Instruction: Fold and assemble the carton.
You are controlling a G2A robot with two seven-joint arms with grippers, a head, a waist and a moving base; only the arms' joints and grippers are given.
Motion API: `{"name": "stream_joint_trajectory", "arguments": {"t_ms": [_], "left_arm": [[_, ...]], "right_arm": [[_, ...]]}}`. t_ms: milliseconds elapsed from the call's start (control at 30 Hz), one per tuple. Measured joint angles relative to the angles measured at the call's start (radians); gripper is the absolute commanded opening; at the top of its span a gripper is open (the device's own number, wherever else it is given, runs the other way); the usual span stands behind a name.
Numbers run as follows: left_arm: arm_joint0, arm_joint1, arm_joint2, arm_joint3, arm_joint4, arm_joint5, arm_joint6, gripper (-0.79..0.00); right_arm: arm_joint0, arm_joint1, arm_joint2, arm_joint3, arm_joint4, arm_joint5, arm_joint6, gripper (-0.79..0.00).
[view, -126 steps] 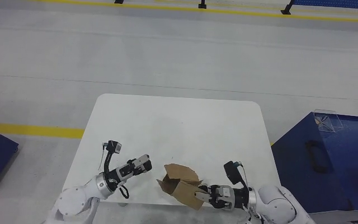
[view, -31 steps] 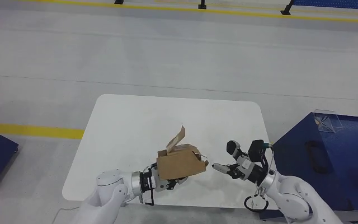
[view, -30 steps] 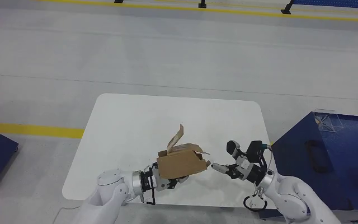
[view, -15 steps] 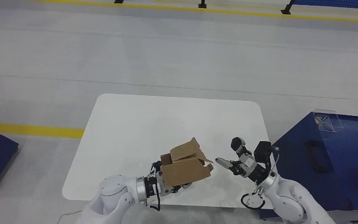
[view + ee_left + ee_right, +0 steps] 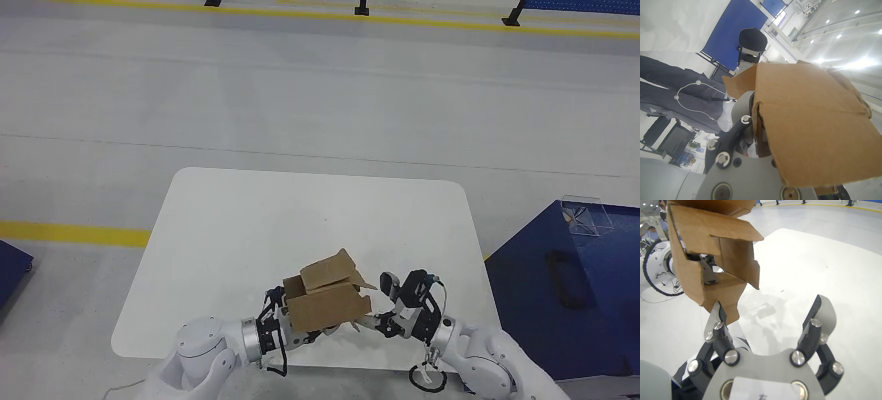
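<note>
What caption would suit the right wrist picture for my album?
Open right gripper, one finger at a flap of the half-folded carton above the table.

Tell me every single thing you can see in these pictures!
Carton: one, brown, flaps loose, held up above the table near its front edge.
Table: one, white, under both arms.
Cabinet: one, blue, beside the table.
Floor lines: two, yellow, one beside the table, one far off.
Left arm: one, white, jaws shut on the carton.
Right arm: one, white, jaws open at a carton flap.
</note>
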Motion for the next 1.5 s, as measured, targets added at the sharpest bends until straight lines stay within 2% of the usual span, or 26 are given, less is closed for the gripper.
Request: {"name": "stream_joint_trajectory", "arguments": {"t_ms": [167,367,533,700,833,1133,1500], "left_arm": [[-0.003,0.001,0.001,0.014,-0.006,-0.002,0.008,-0.785],[-0.005,0.002,-0.001,0.025,-0.007,-0.007,0.039,-0.785],[-0.011,0.001,0.007,0.033,-0.012,-0.006,0.055,-0.785],[-0.018,0.000,0.020,0.034,-0.015,-0.010,0.064,-0.785],[-0.020,0.000,0.023,0.036,-0.015,-0.024,0.063,-0.785],[-0.011,0.006,0.024,0.018,0.032,-0.105,0.013,-0.785],[-0.001,0.019,0.069,-0.038,0.219,-0.221,-0.086,-0.785]], "right_arm": [[-0.003,0.000,0.052,0.002,0.078,-0.008,-0.031,0.000],[-0.043,0.003,0.098,-0.050,0.087,-0.035,-0.026,0.000],[-0.062,0.000,0.084,-0.085,0.071,-0.038,-0.004,0.000],[-0.031,-0.010,0.037,-0.074,0.043,-0.023,0.007,0.000],[-0.013,-0.014,0.043,-0.051,0.056,-0.026,-0.002,0.000],[-0.011,-0.009,0.124,-0.020,0.094,-0.021,0.034,0.000],[0.036,-0.024,0.076,0.006,0.063,0.018,0.058,0.000]]}}
